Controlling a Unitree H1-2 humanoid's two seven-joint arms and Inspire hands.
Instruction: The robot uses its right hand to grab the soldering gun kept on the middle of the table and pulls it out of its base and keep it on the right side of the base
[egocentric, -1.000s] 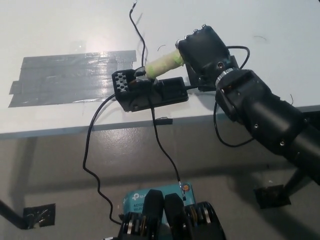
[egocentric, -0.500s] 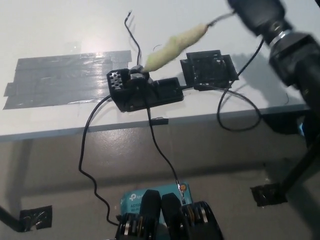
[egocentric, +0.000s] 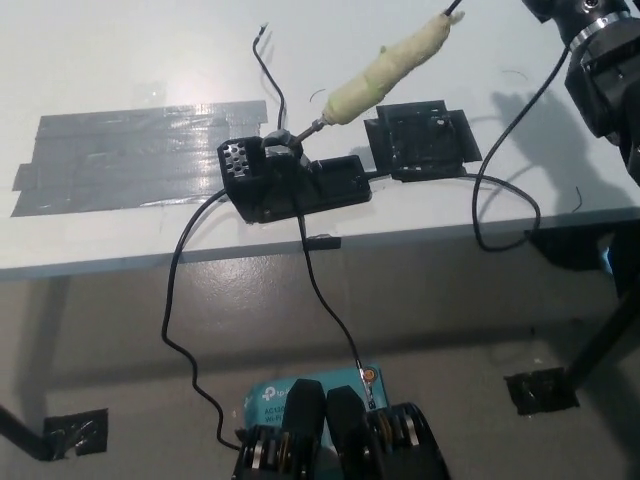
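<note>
Black casing of the right arm is seen at the far right corner of the picture, cut off by the top edge; the right hand itself is out of frame, so it cannot be told whether its fingers are wide, narrow or closed on anything. The white left hand is not in view.

A thin black cord is seen running down from beside the arm, looping past the near edge of the white table and back toward the middle. Just left of the arm, a square black tray is seen lying flat on the table, with the cord passing along its near side.

The soldering gun is found up and to the left of the arm, well apart from the visible casing. Its pale yellow-green wrapped handle is tilted, with the upper end pointing to the far right and almost touching the top edge. The thin metal tip is angled down to the left and is seen meeting a ring on the black base, which sits near the table's near edge, just left of the tray.

Grey tape is laid in a broad patch left of the base. Further black wires hang from the base over the table edge toward the floor
</note>
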